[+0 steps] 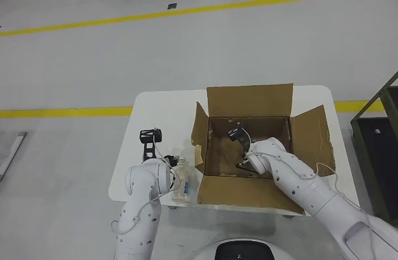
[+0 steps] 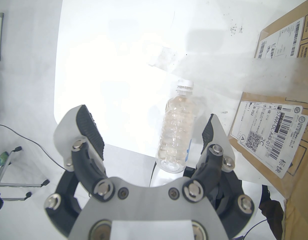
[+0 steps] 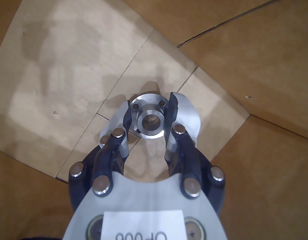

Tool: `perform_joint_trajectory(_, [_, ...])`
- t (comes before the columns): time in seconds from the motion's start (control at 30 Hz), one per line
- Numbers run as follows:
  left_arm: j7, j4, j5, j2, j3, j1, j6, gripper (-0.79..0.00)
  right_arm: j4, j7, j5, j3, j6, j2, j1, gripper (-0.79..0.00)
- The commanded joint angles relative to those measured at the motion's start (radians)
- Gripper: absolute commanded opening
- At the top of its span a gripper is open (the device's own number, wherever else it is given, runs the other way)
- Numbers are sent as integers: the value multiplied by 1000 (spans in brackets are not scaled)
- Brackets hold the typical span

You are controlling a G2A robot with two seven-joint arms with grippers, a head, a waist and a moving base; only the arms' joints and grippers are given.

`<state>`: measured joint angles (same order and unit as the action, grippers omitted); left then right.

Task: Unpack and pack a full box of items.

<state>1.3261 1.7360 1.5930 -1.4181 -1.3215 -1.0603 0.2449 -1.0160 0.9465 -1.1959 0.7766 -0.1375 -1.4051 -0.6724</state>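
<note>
An open cardboard box (image 1: 250, 101) stands on the white table (image 1: 160, 110). My right gripper (image 3: 151, 101) is down inside it, shut on a silver metal flange (image 3: 149, 118) that rests on the box floor (image 3: 69, 63). From above, the right gripper (image 1: 246, 166) is near the box's front wall. A clear plastic bottle (image 2: 177, 131) with a white cap lies on the table beside the box's left wall (image 2: 266, 131). My left gripper (image 2: 147, 114) hangs open over the bottle, which lies closer to one finger. The bottle (image 1: 181, 177) is at the table's front edge.
The table's left half is bare white surface. The box's flaps (image 1: 315, 133) stand out to all sides. A dark green rack (image 1: 380, 149) stands right of the table. A grey bar (image 1: 9, 156) lies on the floor at left.
</note>
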Motion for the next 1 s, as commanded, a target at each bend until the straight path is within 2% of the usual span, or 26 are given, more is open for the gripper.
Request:
perform_joint_trajectory(0.0, [0, 0, 0, 0, 0, 0, 0, 0, 4, -1, -2, 3, 1, -2, 0, -579])
perform_joint_trajectory(0.03, [0, 0, 0, 0, 0, 0, 0, 0, 6, -1, -3, 4, 1, -3, 0, -631])
perform_joint_trajectory(0.07, [0, 0, 0, 0, 0, 0, 0, 0, 7, -1, -5, 6, 1, -4, 0, -748])
perform_joint_trajectory(0.1, [0, 0, 0, 0, 0, 0, 0, 0, 6, -1, -5, 9, 1, -5, 0, -785])
perform_joint_trajectory(0.43, [0, 0, 0, 0, 0, 0, 0, 0, -61, 13, -20, 57, -6, -1, -19, -785])
perform_joint_trajectory(0.6, [0, 0, 0, 0, 0, 0, 0, 0, -167, 13, 9, 124, -18, 11, -50, -785])
perform_joint_trajectory(0.97, [0, 0, 0, 0, 0, 0, 0, 0, -618, -23, 316, 518, -15, 73, -296, -785])
